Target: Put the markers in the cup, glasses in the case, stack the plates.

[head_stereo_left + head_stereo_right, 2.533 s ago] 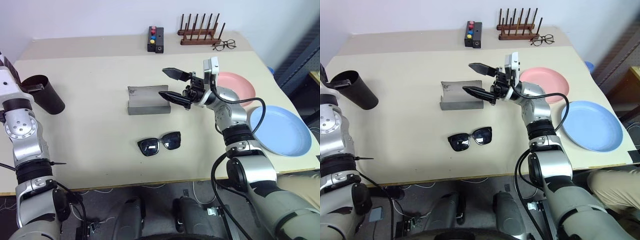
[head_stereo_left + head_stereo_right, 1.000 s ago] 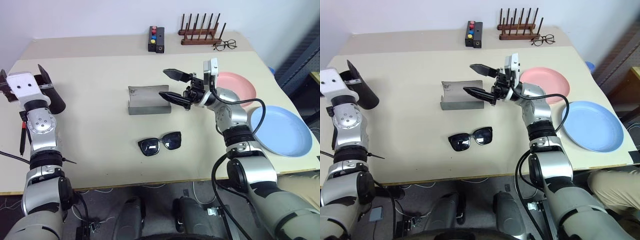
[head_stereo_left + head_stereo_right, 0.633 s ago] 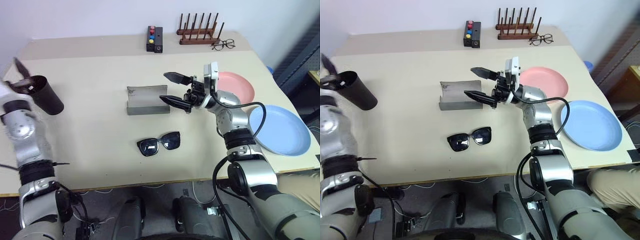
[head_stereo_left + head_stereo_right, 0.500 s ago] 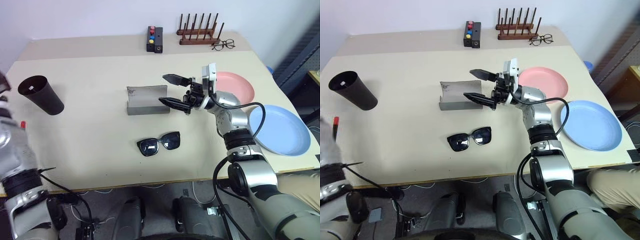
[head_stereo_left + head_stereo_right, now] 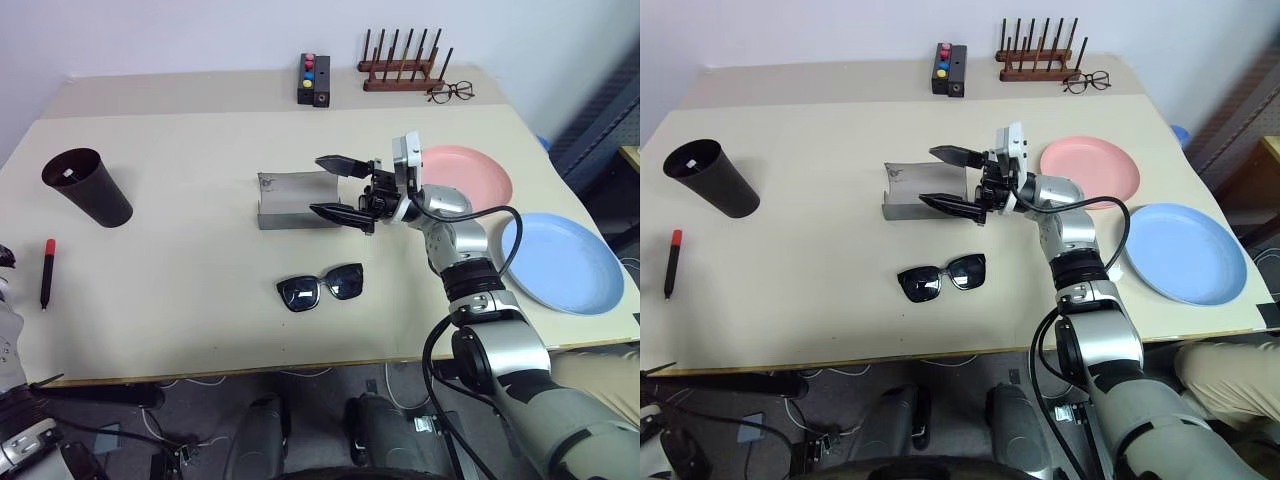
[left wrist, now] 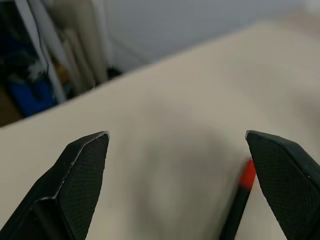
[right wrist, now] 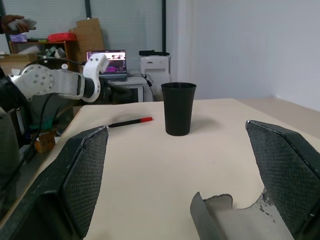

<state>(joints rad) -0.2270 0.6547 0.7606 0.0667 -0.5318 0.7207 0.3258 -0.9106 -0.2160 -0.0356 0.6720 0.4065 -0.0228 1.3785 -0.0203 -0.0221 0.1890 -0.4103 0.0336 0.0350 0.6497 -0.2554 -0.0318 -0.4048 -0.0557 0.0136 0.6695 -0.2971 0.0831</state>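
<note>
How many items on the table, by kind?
Plates: 2, pink plate, blue plate
Eyewear: 2, sunglasses, wire spectacles
Markers on the table top: 1, red-capped marker
Cup: 1
Case: 1
Button box: 1
Wooden rack: 1
Total: 9

Head pair high over the table [image 5: 180, 250]; wrist views low, level — shared red-capped marker [image 7: 131, 121].
</note>
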